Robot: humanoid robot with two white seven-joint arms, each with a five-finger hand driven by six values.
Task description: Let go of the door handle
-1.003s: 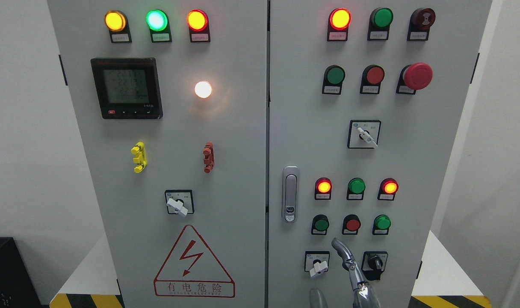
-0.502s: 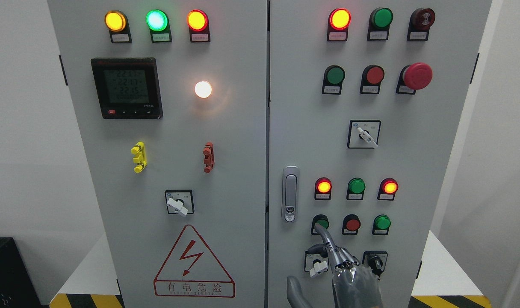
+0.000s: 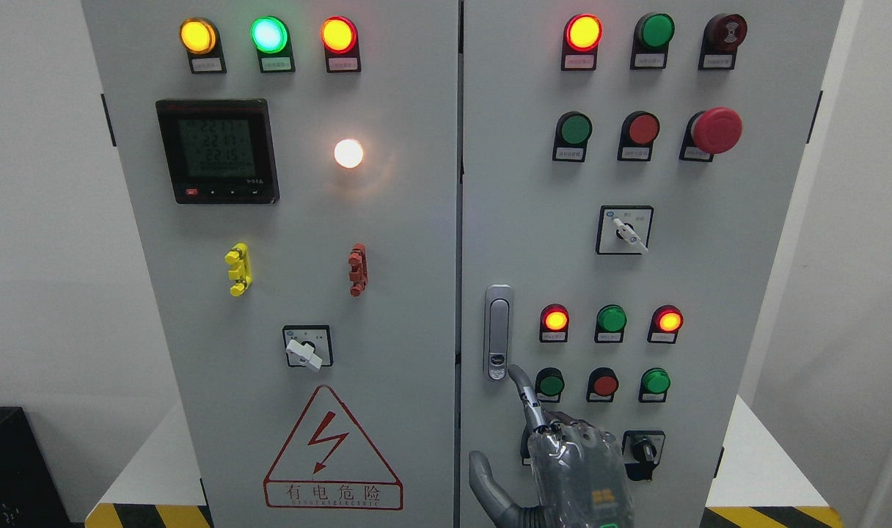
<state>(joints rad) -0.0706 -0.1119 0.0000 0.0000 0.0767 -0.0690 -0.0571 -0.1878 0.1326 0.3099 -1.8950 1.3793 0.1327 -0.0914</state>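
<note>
A grey robot hand [image 3: 563, 469] rises from the bottom edge right of centre, its index finger [image 3: 523, 389] extended toward the lower end of the door handle [image 3: 497, 334], the tip just beside the handle's lock. The thumb [image 3: 490, 488] juts out to the left; the other fingers are folded, and the hand grasps nothing. From which side its arm enters cannot be told.

The silver handle stands upright at the left edge of the right-hand door [image 3: 710, 279] of a grey electrical cabinet, beside the seam with the left-hand door [image 3: 402, 293]. Lit and unlit indicator lamps, push buttons, a red mushroom stop button [image 3: 716, 130] and rotary switches stud the right door. The left door carries a digital meter [image 3: 217, 150], a glowing white lamp [image 3: 348, 153] and a red lightning warning triangle [image 3: 332, 451].

The cabinet stands on a white base [image 3: 765, 462] edged with yellow-and-black tape, against white walls [image 3: 42, 220]. A black box [image 3: 9, 469] sits at lower left.
</note>
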